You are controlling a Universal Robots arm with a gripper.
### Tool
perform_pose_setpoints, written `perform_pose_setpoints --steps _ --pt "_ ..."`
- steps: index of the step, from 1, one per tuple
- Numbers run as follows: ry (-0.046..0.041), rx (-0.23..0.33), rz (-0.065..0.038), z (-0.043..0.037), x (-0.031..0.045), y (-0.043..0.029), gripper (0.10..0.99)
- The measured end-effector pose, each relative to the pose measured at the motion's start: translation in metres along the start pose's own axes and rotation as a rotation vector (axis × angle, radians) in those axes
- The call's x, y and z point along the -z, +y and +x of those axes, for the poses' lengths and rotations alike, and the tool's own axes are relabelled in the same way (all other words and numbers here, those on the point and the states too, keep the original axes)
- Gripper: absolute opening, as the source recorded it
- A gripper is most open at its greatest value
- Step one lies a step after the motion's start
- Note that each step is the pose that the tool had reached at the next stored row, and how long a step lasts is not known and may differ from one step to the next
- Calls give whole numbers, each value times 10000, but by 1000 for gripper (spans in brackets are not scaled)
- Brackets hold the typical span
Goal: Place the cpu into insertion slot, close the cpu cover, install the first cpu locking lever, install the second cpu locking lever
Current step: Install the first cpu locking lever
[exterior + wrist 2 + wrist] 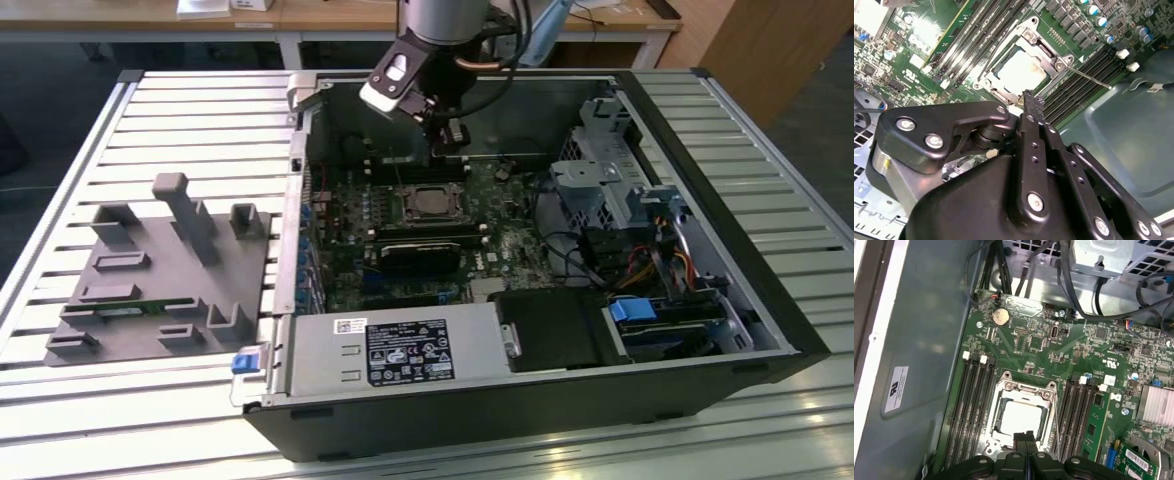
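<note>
The cpu [1021,419] [1021,73] lies flat in the insertion slot [995,416], pale metal face up. The silvery cpu cover [1025,389] [1040,40] lies down around it as a frame. One thin locking lever [1089,77] sticks out sideways from the socket over the memory slots. My gripper [1025,436] [1032,101] hangs just above the socket's edge, shut, with nothing between its fingers. In the exterior view the gripper [449,138] hovers over the board behind the socket [430,203].
Black memory slots [973,405] flank the socket. A black heatsink [414,255], a power supply [400,348] and a drive cage [607,180] with cables crowd the case. A grey fixture tray [160,270] sits at the exterior view's left.
</note>
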State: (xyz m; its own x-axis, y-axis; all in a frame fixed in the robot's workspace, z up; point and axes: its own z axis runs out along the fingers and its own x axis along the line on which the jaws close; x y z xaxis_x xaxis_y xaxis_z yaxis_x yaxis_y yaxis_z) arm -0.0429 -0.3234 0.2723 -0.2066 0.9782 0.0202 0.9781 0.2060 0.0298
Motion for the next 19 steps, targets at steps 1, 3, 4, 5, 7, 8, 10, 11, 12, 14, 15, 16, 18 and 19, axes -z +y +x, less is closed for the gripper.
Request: perform_pose_setpoints --steps 1,3,4,5,7,8,10,11,12,14,15,16,18,19 --pt "2 67 1 0 0 0 106" --pt "6 204 4 0 0 0 106" --pt "8 275 6 0 0 0 106" --pt "11 349 7 0 0 0 106" --pt "15 505 10 0 0 0 106" --pt "18 587 12 0 0 0 106" --pt "23 759 15 0 0 0 106" --pt "25 837 17 0 0 0 106" --pt "27 910 19 0 0 0 106" --pt "31 1054 21 0 0 0 106" --pt "34 1129 23 0 0 0 106" --pt "36 1208 25 0 0 0 106" --pt "42 1388 28 0 0 0 106" --pt "45 1491 30 0 0 0 106"
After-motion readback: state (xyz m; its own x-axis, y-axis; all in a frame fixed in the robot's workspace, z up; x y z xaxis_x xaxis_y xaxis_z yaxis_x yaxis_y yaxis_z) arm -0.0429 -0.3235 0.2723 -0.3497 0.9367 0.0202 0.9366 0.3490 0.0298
